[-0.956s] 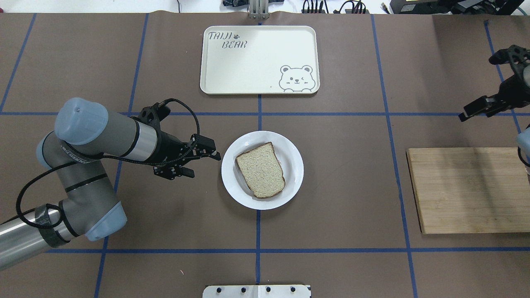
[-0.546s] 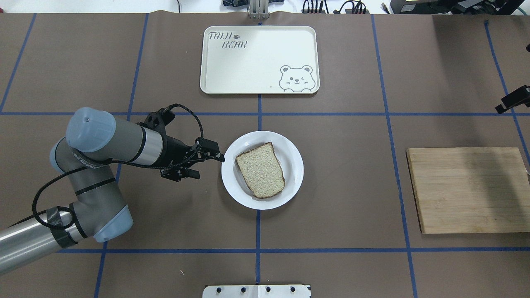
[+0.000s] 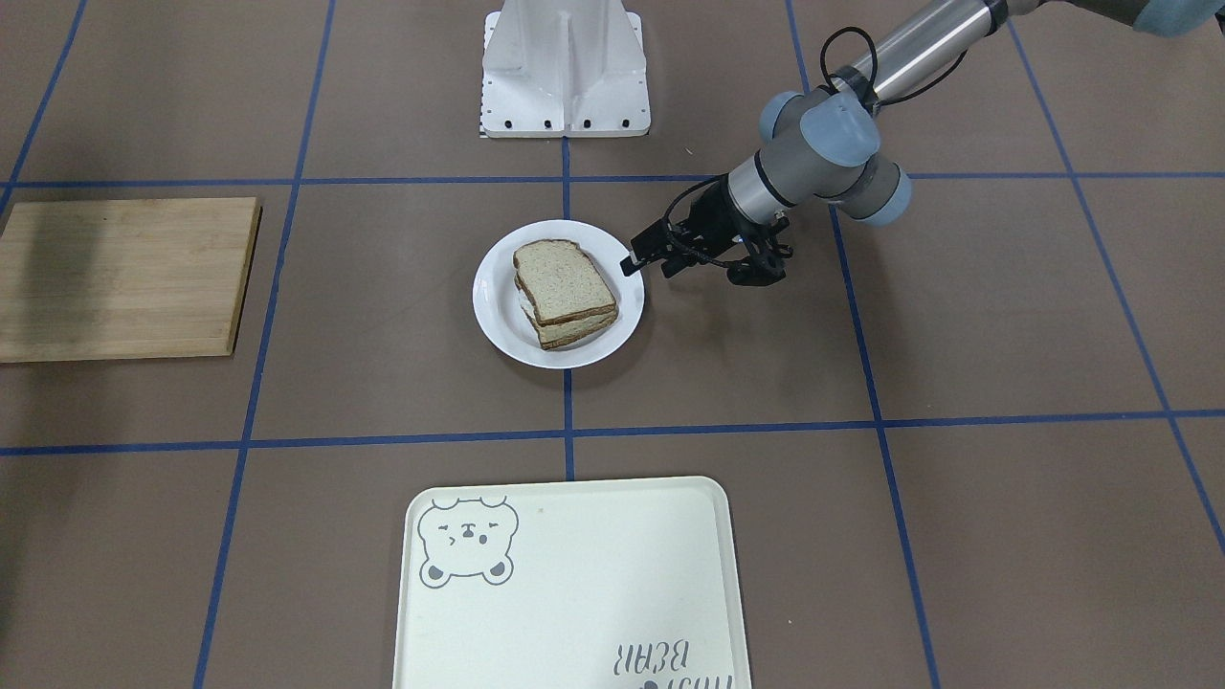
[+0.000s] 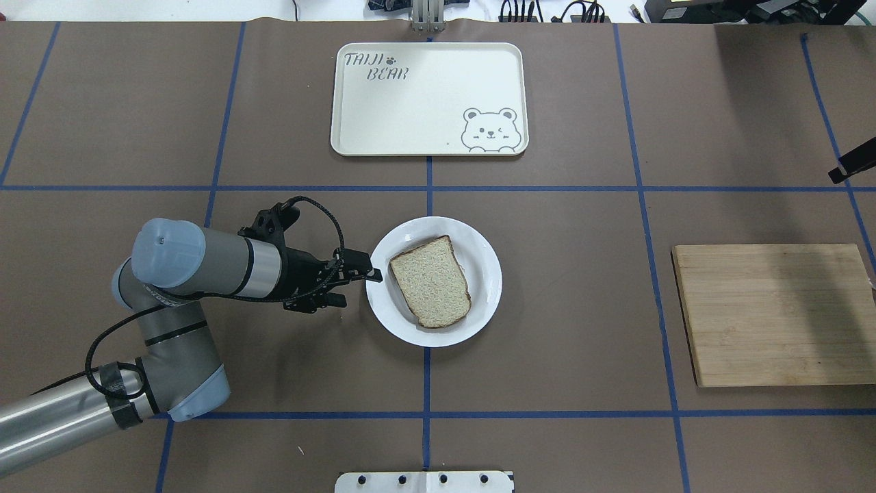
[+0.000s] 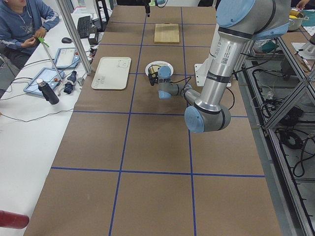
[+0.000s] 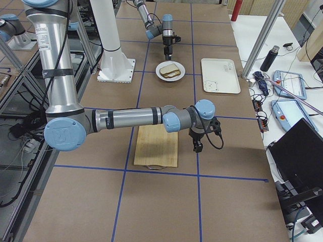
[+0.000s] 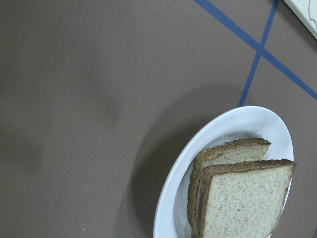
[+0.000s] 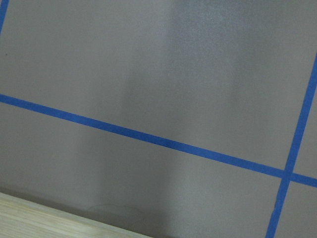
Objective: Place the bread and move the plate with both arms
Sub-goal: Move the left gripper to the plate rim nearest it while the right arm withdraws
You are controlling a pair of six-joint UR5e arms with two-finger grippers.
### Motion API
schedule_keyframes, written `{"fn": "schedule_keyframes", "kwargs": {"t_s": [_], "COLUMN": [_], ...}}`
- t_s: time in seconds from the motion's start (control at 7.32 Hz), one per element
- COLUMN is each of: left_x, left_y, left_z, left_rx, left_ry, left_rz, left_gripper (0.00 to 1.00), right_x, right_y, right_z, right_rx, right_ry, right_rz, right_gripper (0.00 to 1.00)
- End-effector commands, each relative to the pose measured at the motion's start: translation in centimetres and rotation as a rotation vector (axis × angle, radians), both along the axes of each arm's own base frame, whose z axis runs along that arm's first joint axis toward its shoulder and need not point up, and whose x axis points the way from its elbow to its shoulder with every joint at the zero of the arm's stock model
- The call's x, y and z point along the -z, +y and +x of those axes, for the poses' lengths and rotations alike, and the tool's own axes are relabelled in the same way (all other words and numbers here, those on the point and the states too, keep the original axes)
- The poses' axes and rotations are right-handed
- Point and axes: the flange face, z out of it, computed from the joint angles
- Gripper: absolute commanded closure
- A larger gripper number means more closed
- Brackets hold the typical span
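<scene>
The white plate sits at the table's centre. The bread lies on it, on top of a like slice, as the front-facing view and the left wrist view show. My left gripper is open and empty at the plate's left rim, with one finger reaching the rim. It also shows in the front-facing view. Only a black tip of my right gripper shows, at the overhead view's right edge. It hangs past the wooden board in the right view. I cannot tell whether it is open or shut.
A cream bear tray lies beyond the plate. A wooden cutting board lies at the right. The white stand's base is at the near edge. An operator sits by the table's far side.
My left arm has moved right and its gripper tip has come up to the plate's rim. My right gripper has drawn back almost out of the overhead view.
</scene>
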Motion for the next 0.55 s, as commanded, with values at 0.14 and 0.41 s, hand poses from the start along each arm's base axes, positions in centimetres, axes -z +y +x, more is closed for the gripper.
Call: {"fn": "schedule_keyframes", "kwargs": {"t_s": [0.14, 0.41], "left_x": [0.7, -0.2], "left_y": [1.1, 3.0], "left_z": [1.0, 2.9], "left_rx": [-0.014, 0.017], "left_ry": [0.033, 0.076], "left_rz": [0.001, 0.024], "left_gripper": [0.24, 0.33], "right_x": [0.5, 0.3], "right_y": [0.3, 0.3], "right_z": [0.2, 0.1], "right_rx": [-0.001, 0.0], "right_ry": [-0.002, -0.002], "right_rz": [0.01, 0.007], "right_gripper": [0.0, 0.0]}}
